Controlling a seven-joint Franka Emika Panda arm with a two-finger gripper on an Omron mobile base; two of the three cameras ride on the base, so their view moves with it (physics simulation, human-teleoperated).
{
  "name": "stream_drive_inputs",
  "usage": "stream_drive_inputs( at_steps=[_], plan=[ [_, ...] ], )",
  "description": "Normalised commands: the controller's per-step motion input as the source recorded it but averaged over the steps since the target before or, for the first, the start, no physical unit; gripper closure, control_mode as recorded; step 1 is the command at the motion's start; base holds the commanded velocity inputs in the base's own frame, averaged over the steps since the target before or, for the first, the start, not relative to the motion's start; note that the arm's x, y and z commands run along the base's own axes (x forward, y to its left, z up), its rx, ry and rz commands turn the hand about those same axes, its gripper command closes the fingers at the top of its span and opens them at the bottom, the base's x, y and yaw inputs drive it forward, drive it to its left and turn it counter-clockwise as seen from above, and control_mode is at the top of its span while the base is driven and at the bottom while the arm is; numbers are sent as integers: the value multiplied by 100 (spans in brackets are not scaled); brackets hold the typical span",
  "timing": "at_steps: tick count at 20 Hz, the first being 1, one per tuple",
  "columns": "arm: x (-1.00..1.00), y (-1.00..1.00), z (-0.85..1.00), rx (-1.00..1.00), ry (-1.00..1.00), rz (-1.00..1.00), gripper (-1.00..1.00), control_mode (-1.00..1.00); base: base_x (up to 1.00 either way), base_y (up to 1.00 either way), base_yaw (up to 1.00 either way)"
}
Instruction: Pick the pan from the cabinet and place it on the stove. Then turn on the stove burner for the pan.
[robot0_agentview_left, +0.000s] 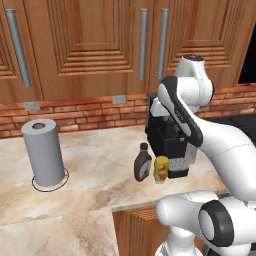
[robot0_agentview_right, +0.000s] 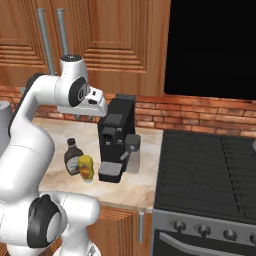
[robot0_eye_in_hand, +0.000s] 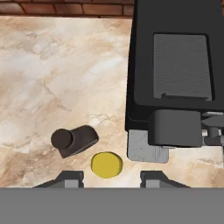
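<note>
Pan's nowhere I can spot, and the cabinet (robot0_agentview_left: 95, 45) doors are closed up on the far wall. My gripper (robot0_eye_in_hand: 111, 177) is hanging over the counter (robot0_agentview_left: 90, 175), jaws apart, grasping nothing, right above the yellow bottle (robot0_eye_in_hand: 106, 164), with the coffee machine (robot0_agentview_right: 117, 137) beside it. Stove (robot0_agentview_right: 210, 175) sits to the right.

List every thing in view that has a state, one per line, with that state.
cabinet: doors shut.
stove: no pan on it.
gripper: jaws apart, holding nothing, above the counter.
brown bottle: upright, cap on.
yellow bottle: upright, close beside the brown bottle.
paper towel roll: upright on its holder.
coffee machine: tray empty.
</note>
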Motion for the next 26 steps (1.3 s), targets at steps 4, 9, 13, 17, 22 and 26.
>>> stream_drive_inputs(
  at_steps=[4, 9, 13, 17, 22, 26],
  plan=[
    [-10, 0, 0, 0, 0, 0, -100, -100, 0, 0, 0],
    [-57, 16, 0, 0, -29, 2, -100, -100, 0, 0, 0],
    [-39, 30, 6, -2, -43, -1, -100, -100, 0, 0, 0],
    [-6, 32, 27, -3, -38, -1, -100, -100, 0, 0, 0],
    [0, 29, 54, -2, -31, 0, -100, -100, 0, 0, 0],
    [0, 20, 66, -3, -24, 0, -100, -100, 0, 0, 0]
  ],
)
